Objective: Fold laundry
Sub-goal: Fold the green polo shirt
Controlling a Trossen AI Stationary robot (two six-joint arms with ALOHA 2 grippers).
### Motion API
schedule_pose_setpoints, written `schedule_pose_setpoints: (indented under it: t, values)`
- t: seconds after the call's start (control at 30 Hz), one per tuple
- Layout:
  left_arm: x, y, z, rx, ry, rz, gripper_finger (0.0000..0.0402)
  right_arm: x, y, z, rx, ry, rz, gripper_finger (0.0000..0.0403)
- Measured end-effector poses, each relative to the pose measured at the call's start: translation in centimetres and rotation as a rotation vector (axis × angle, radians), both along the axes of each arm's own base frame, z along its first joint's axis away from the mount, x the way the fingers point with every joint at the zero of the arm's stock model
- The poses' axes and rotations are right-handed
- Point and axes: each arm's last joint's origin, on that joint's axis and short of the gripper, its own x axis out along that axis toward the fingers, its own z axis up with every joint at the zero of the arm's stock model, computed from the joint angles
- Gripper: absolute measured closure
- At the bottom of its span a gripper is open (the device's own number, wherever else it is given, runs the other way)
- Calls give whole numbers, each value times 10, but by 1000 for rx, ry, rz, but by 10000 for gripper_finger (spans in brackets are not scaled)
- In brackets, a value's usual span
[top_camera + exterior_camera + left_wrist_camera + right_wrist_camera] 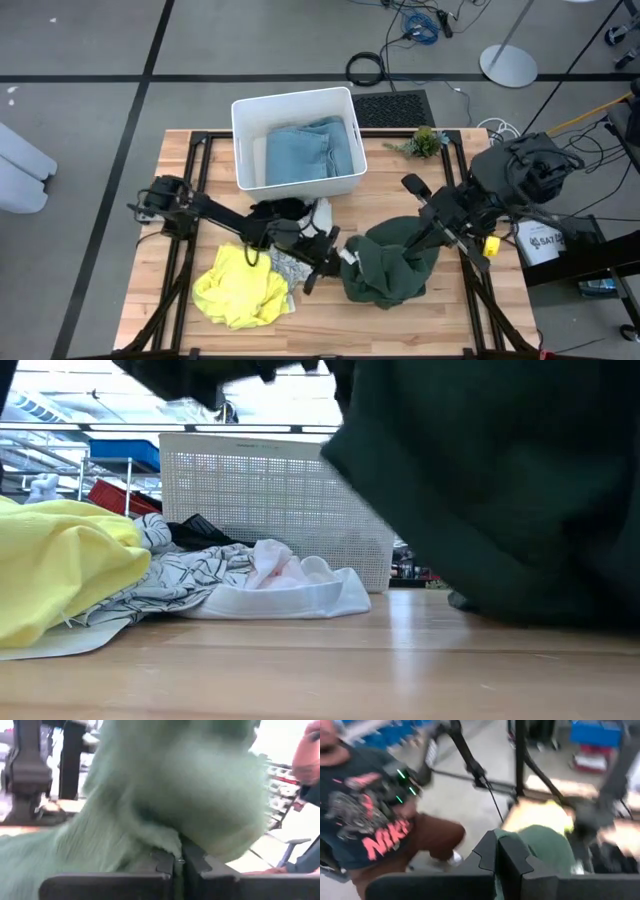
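Note:
A dark green garment [392,270] stands bunched up at the table's near right and fills the right of the low view [500,490]. My left gripper [343,262] is shut at its left edge. My right gripper [418,238] is shut on its raised top. A bright yellow garment [240,290] lies at the near left. A white garment with a grey pattern [287,266] lies beside it, and a black one [275,210] lies behind that. A light blue one [305,150] lies inside the white bin [243,140]. My left gripper pinches a fold at the green garment's left edge [167,842] between its two fingers, coming level from the table's left. How many layers it has, I cannot tell. My right gripper pinches the garment's raised top [522,840] from the table's right, slanting down. The cloth hangs below the fingers, and its lower part [470,602] reaches the table.
The white bin stands at the table's far middle, with a small green plant [425,142] to its right. A white and pink cloth [290,585] lies before the bin. A person [370,820] is at the table's near side. Bare wood [450,310] shows at the near right.

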Motion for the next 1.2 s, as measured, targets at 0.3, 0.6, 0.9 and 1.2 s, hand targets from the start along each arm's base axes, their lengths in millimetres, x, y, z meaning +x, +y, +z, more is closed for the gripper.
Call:
schedule_pose_setpoints:
  t: [0.3,0.6,0.9,1.2]
  values:
    - [-80,8,102,216,-4,302,398,-15,-12,-29,-100,358,-263,403]
    - [-176,44,217,115,-257,522,400,-15,-21,-27,-236,266,-497,403]
    - [-192,55,277,44,-396,572,401,-16,-33,-15,-504,46,-793,403]
    - [-147,73,317,125,-378,579,401,-45,-54,24,-545,-229,-1042,403]
